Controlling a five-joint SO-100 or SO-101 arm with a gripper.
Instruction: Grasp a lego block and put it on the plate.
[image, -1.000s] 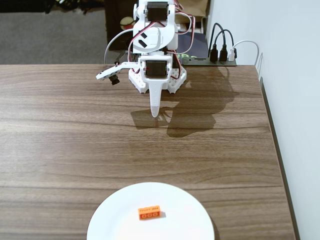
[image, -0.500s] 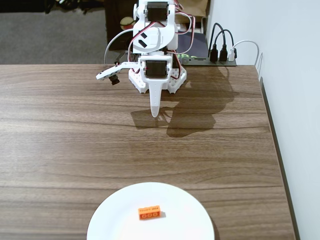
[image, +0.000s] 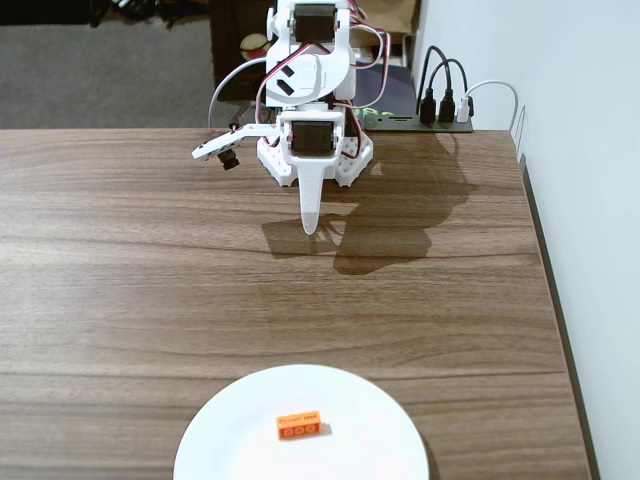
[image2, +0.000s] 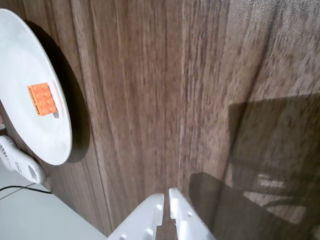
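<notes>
One white plate (image: 240, 430) sits at the near table edge in the fixed view, its lower rim cut off by the frame. One orange lego block (image: 299, 426) lies on it, near the middle. Well apart, the single gripper (image2: 166, 198) hangs over bare wood (image: 120, 260), fingertips nearly together, holding nothing.

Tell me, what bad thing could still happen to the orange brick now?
Probably not much: the lego block already lies on the plate, and the end effector is empty, far back near the arm's base. Two small risks remain. The plate sits at the table's near edge, so a bump might knock it off. The glossy plate could also let the tiny block slide if nudged.
</notes>
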